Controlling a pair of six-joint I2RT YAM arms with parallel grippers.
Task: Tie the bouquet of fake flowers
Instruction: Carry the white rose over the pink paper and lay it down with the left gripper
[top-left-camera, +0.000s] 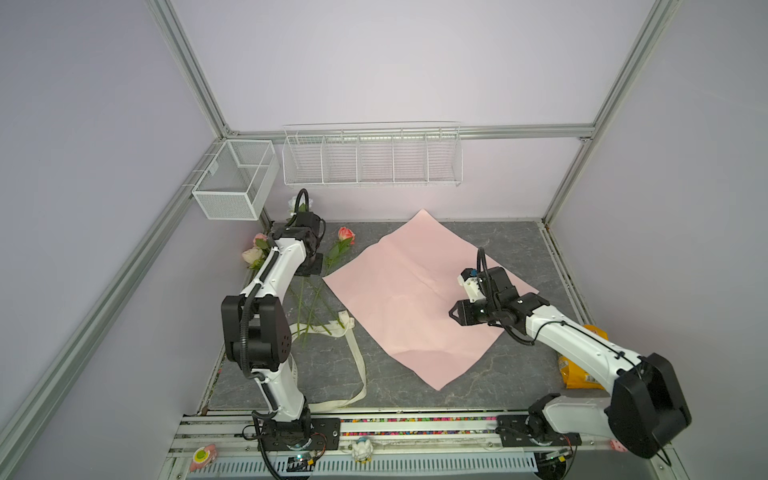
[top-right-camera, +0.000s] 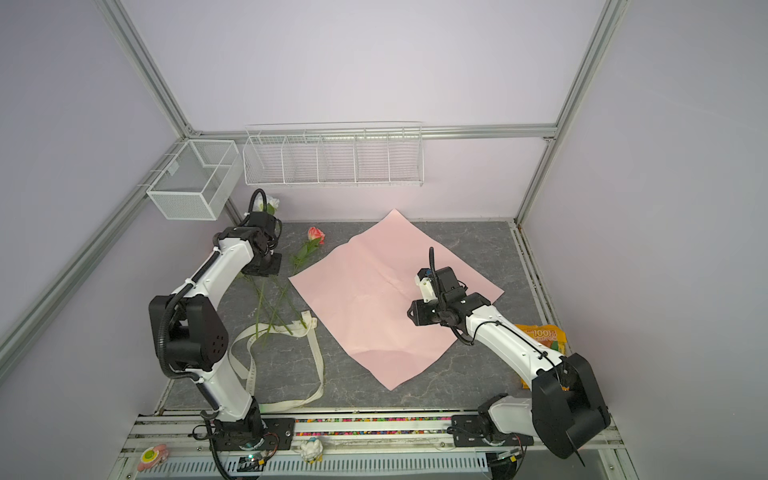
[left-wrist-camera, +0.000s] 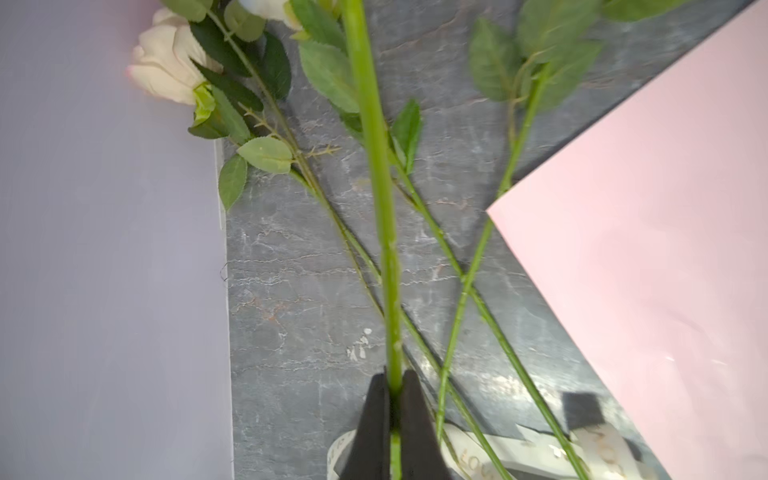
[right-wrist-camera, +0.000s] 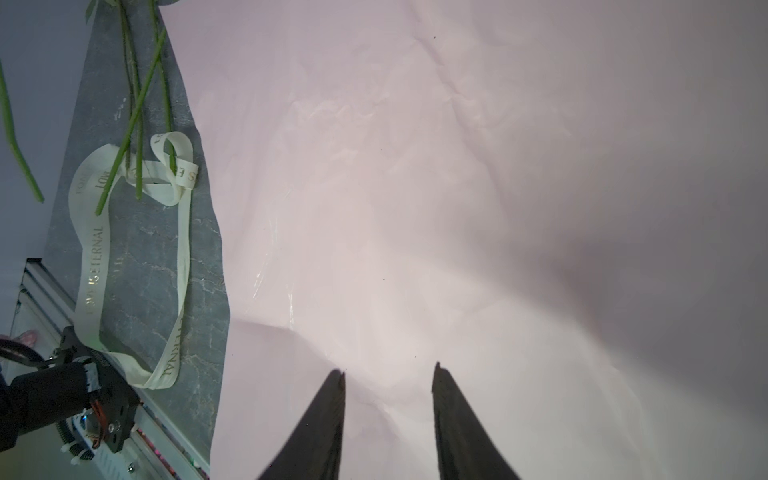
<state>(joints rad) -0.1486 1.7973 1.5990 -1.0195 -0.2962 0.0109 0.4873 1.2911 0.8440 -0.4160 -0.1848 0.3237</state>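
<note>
Progress is judged very early, for no bouquet is made yet. The fake flowers (top-left-camera: 254, 254) are seen loose and crossed on the grey table (top-left-camera: 332, 374), left of centre in both top views, between the left arm and the pink paper (top-left-camera: 407, 291). A coral rose (top-left-camera: 345, 235) is laid near the paper's upper-left edge and a cream rose (left-wrist-camera: 166, 70) is pushed out against the wall. One stem (left-wrist-camera: 376, 166) is pinched by the left claw (left-wrist-camera: 392, 380), whose jaws are closed tight on it in the left wrist view. It looks raised above the other stems, though how far cannot be told. The right claw (right-wrist-camera: 388, 370) is held over the right half of the paper, jaws partly apart, and nothing is gripped between them. The paper is spread flat like a diamond, and no flower is laid on it. The cream printed ribbon (right-wrist-camera: 90, 266) is sprawled in a loose loop at the lower left of the table. A few stem ends are rested across its upper end, and it is tied round nothing. Almost everything is left to be done, by the look of it. The flowers are to be carried onto the paper, the paper wrapped round the stems, and the ribbon picked up and knotted.
</note>
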